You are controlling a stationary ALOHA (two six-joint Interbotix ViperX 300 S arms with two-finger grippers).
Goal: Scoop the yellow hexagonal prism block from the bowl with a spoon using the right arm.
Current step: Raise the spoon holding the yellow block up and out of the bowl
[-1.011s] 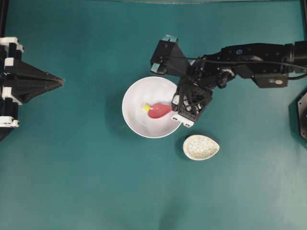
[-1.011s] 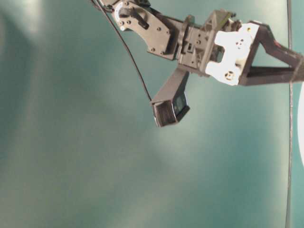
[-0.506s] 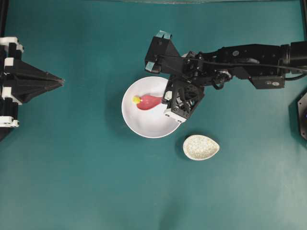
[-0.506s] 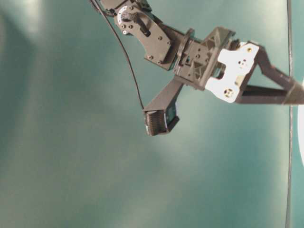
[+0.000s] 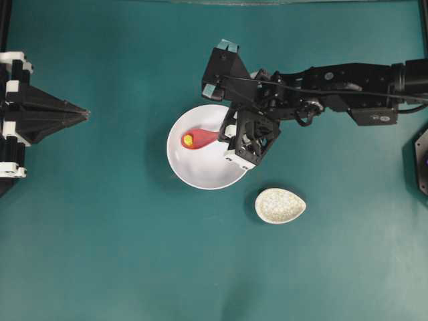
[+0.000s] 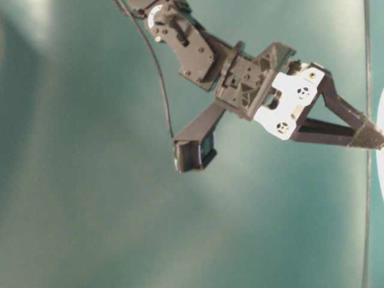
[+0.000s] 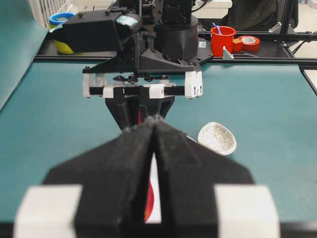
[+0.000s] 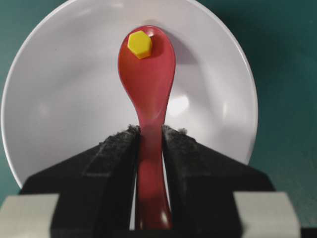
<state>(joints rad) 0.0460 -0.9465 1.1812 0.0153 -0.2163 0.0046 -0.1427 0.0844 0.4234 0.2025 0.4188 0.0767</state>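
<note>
The white bowl sits mid-table. My right gripper is shut on the short handle of the pink-red spoon, whose scoop points left over the bowl's upper left part. The yellow hexagonal prism block lies inside the scoop, near its tip. In the right wrist view the black fingers clamp the spoon handle from both sides, with the block in the scoop over the bowl. My left gripper rests shut at the far left edge, far from the bowl.
A small speckled egg-shaped dish lies just right of and below the bowl. The right arm stretches in from the right edge. Beyond the table, the left wrist view shows a red cup and tape rolls.
The spoon has swept left and slightly up across the bowl. The block, earlier at the scoop's tip, now lies inside the scoop. The bowl has shifted slightly left. The left arm stayed still.
</note>
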